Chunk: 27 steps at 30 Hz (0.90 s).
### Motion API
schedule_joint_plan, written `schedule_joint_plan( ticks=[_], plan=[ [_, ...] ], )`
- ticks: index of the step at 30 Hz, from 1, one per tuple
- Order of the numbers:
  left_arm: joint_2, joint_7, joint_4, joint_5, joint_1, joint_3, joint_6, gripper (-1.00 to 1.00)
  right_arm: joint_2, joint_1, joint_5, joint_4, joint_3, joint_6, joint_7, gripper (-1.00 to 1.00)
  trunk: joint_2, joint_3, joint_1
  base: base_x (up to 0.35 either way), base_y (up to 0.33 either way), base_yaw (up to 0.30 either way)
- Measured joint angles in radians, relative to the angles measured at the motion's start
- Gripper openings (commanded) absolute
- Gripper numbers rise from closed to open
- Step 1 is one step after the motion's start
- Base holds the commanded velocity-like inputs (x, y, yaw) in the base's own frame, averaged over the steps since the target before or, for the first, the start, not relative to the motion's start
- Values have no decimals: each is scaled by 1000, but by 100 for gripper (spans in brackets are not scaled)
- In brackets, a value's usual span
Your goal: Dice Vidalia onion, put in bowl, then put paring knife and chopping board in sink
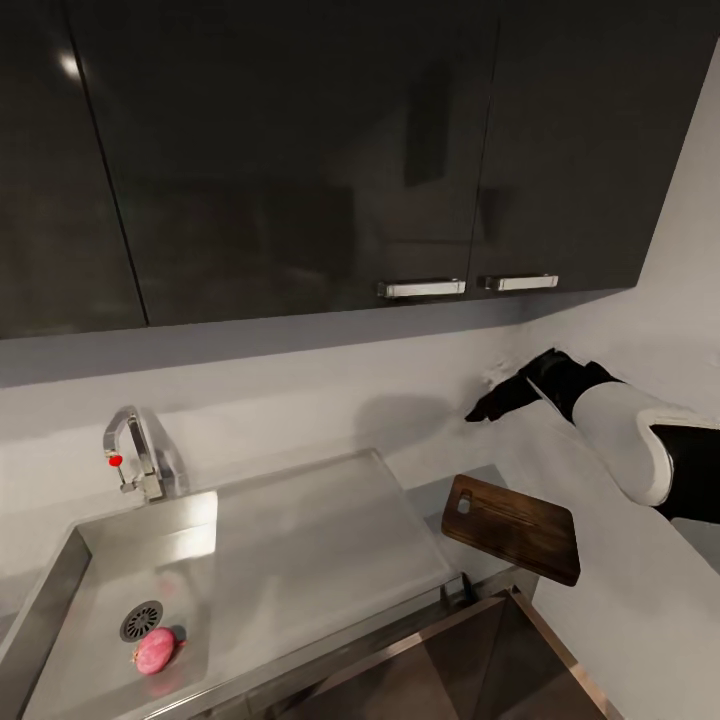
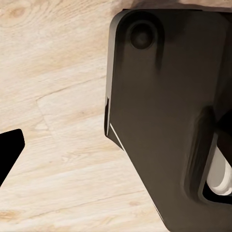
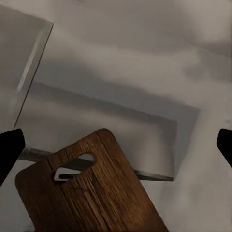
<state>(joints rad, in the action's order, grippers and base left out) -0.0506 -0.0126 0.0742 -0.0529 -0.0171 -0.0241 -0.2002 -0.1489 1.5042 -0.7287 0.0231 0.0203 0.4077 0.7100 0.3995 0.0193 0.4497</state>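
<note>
The pinkish-red Vidalia onion (image 1: pixel 154 650) lies in the steel sink (image 1: pixel 60 590), beside the round drain (image 1: pixel 141 620). The dark brown chopping board (image 1: pixel 512 527) rests on the grey countertop (image 1: pixel 428 497) to the right of the drainboard, with one corner past the front edge. My right gripper (image 1: pixel 482 411) hangs above and behind the board, near the wall. In its wrist view the right gripper (image 3: pixel 116 147) is open and empty, with the board (image 3: pixel 92 193) below it. My left gripper's one visible fingertip (image 2: pixel 9 150) hangs far to the side over the floor. The paring knife and the bowl are out of view.
A chrome faucet (image 1: pixel 135 450) with a red knob (image 1: pixel 115 460) stands behind the basin. Dark upper cabinets (image 1: pixel 300 150) with bar handles hang overhead. A white wall (image 1: pixel 680 300) closes in on the right. The left wrist view looks down on pale wooden floor (image 2: pixel 58 96) and the robot's dark base (image 2: pixel 164 111).
</note>
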Motion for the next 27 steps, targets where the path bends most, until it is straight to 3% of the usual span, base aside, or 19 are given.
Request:
schedule_joint_plan(
  ticks=[5, 21, 27],
  plan=[
    [0, 0, 0, 0, 0, 0, 0, 100, 3, -5, -17, 1, -1, -16, 48, 100, 0, 0, 0, 0, 0, 0],
    [0, 0, -1, 0, 0, 0, 0, 100, 3, -6, -20, 1, -1, -59, 68, 100, 0, -3, 0, 0, 0, 0],
    [0, 0, -1, 0, 0, 0, 0, 100, 3, -6, -39, 0, -1, -63, 72, 100, 0, -11, 0, 0, 0, 0]
  ],
)
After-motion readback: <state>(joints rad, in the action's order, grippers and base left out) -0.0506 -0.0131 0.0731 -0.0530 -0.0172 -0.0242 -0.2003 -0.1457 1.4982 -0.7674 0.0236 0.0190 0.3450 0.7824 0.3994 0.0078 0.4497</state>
